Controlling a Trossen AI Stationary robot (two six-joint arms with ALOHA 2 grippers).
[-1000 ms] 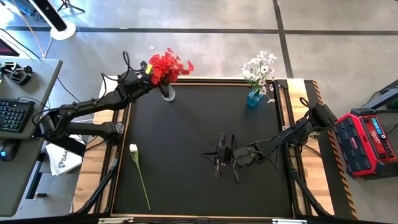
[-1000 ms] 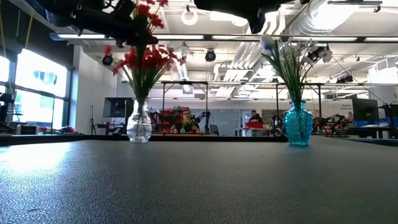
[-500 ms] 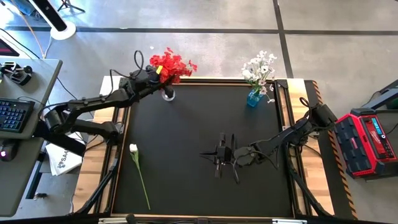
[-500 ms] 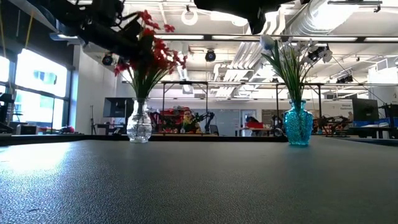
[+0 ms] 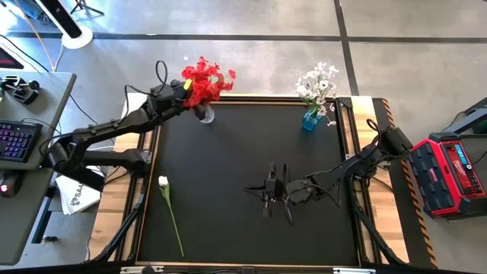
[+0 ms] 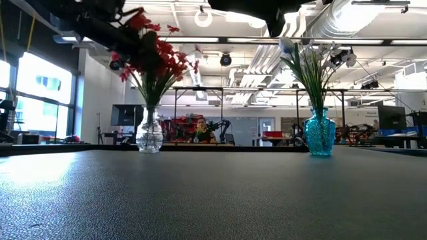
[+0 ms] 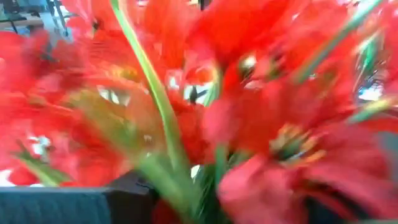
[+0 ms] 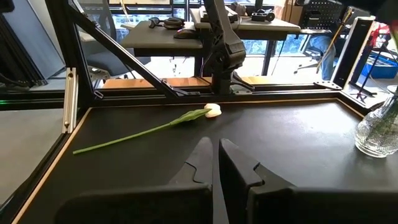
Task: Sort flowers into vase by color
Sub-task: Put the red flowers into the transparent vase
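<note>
Red flowers [image 5: 205, 80] stand with their stems in a clear glass vase [image 5: 204, 114] at the table's far left; the low view shows the red flowers [image 6: 153, 57] above the vase [image 6: 149, 133]. My left gripper [image 5: 183, 90] is among their blossoms, open, and red blossoms and green stems [image 7: 165, 118] fill its wrist view. White flowers [image 5: 318, 84] stand in a blue vase [image 5: 310, 119] at the far right. One white flower [image 5: 171, 213] lies flat on the table at the near left. My right gripper [image 5: 266, 190] is shut and holds nothing at mid-table. My left gripper has red blossoms and green stems [image 7: 180, 180] between its open fingers [image 7: 124, 196], coming level from the table's left. Blossoms hide the other finger. I cannot tell whether a finger touches a stem.
A raised wooden frame [image 5: 148, 175] borders the black table top. A desk with a keyboard [image 5: 15, 141] stands off the left side, a red case [image 5: 453, 175] off the right. In the low view a person [image 6: 200, 127] sits in the room beyond the table.
My left gripper has shifted a little toward the right and partly back again, up among the red blossoms. The tops of the red flowers have swayed toward the right and then back toward the left, while the clear vase has stayed in place.
</note>
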